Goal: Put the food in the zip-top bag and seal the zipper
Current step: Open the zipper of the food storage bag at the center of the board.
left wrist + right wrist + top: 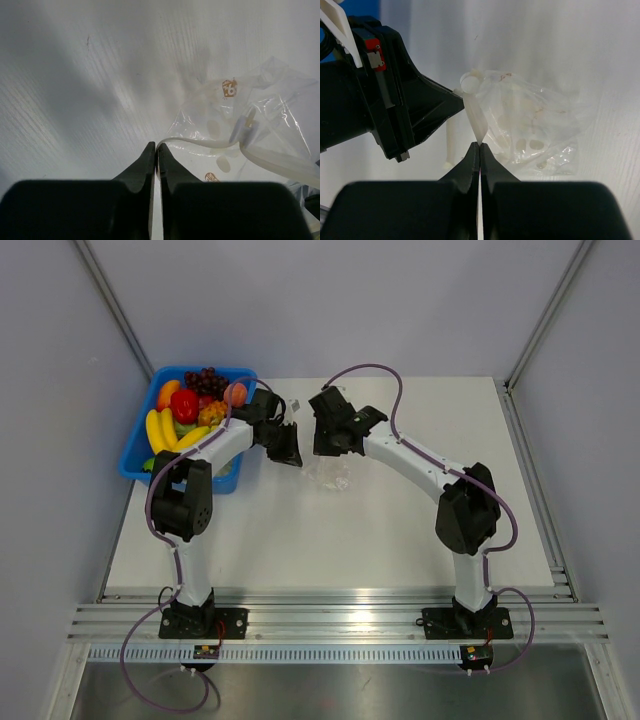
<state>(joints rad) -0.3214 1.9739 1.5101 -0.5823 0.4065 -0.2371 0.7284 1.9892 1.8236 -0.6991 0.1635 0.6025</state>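
Here, the zip-top bag [332,476] hangs crumpled over the white table [350,540], a little above the centre of the overhead frame, just under the spot where the two arms' tips come close together. The left gripper [156,146] has its fingers pressed flat against each other, with only a hairline seam between them. The whitish zipper [200,142] curls away from their tips toward the right of the left wrist frame, where the clear film bunches up with a few small gold-brown printed marks. The right gripper [479,145] is likewise pinched tight, its tips nipping the lower end of the same thick strip. The strip rises from there toward the upper middle of the right wrist frame, where the tip of the left gripper's black body touches it from the left.

The food, a peach-like fruit [236,393], sits at the right rear corner of the blue bin [135,455] in the upper left of the overhead frame. It is partly hidden by the left arm's cable and well apart from the bag. Yellow bananas [155,430] and dark grapes [205,377] lie in the same bin.
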